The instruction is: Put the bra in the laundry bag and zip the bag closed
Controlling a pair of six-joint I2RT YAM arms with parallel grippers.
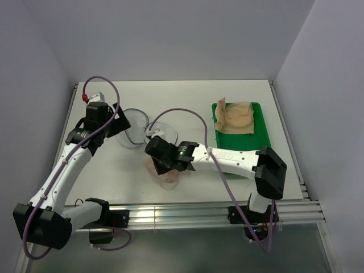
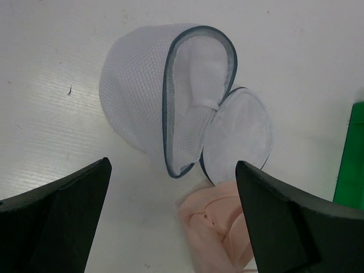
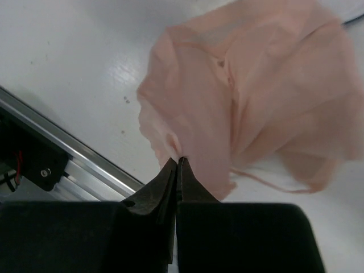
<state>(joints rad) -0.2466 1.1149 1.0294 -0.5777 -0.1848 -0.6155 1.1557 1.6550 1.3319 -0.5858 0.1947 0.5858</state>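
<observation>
top, bra (image 1: 170,178): crumpled on table (image 1: 187,96), centre-near, partly under R gripper (image 1: 161,165).
top, laundry bag (image 1: 135,128): just far of bra, left of centre, both halves apart, unzipped.
top, L gripper (image 1: 120,120): at bag's left side, raised.
top, edges: rail (image 1: 199,213) close behind bra on near side; walls on left, far, right.
top, open room: bare table far of bag & btwn bag and green tray (image 1: 263,136).
top, others: tan garment (image 1: 236,116) lying in tray, right-far, well apart from bra.
L wrist, L gripper (image 2: 172,166): fingers (image 2: 62,216) spread wide, nothing btwn them.
L wrist, bag (image 2: 136,85): grey rim gaping, mouth facing right; bra (image 2: 219,227) touching its lower half, outside it.
L wrist, in way: tray (image 2: 352,159) edge at far right.
R wrist, R gripper (image 3: 177,165): tips pressed together, pinching bra (image 3: 256,85) edge.
R wrist, strap (image 3: 267,182): thin loop trailing on table.
R wrist, edge: rail (image 3: 85,159) near the fingers, on the left.
</observation>
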